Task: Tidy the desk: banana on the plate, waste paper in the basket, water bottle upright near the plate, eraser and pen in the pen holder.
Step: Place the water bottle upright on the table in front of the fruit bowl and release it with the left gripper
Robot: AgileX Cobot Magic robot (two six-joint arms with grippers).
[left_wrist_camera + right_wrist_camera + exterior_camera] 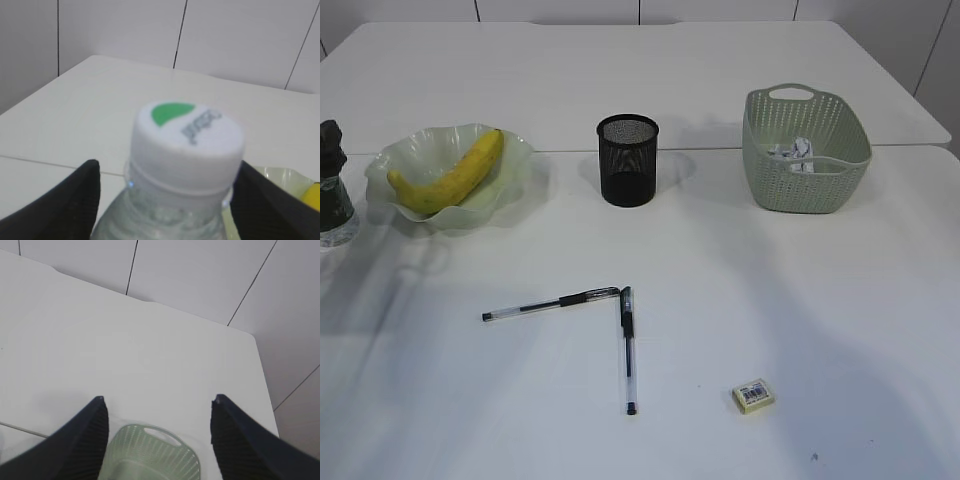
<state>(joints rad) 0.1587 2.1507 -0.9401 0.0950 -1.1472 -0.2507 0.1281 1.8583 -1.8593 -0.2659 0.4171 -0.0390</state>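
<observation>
Desk [740,300]: banana [450,175] lies in the plate [515,165], far left; holder [627,160] upright mid-back, nothing seen sticking out of it; basket [805,150] back right w/ crumpled paper [792,152] inside.

Bottle [335,205] upright at the left edge of ext view, just beside the plate's left rim; cut off by the frame; dark L gripper [330,140] sits over its top. L wrist view: white cap [187,145] w/ green mark centred between the two black fingers [75,200]; L gripper [165,200] spread either side of the bottle neck; small gap to the cap on the left side, right finger close to or touching it; can't tell if it's pinching; bit of plate rim + banana yellow at lower right of that view.

Two pens on the desk front-centre, caps nearly meeting in an L: one [550,302] lying left-right, other [628,350] pointing toward the front edge. Eraser [753,396] front right, flat on the desk, well apart from the pens.

R gripper [157,440] not visible in ext view; R wrist view: jaws spread wide, nothing between them; basket below w/ handle cut-out showing.
</observation>
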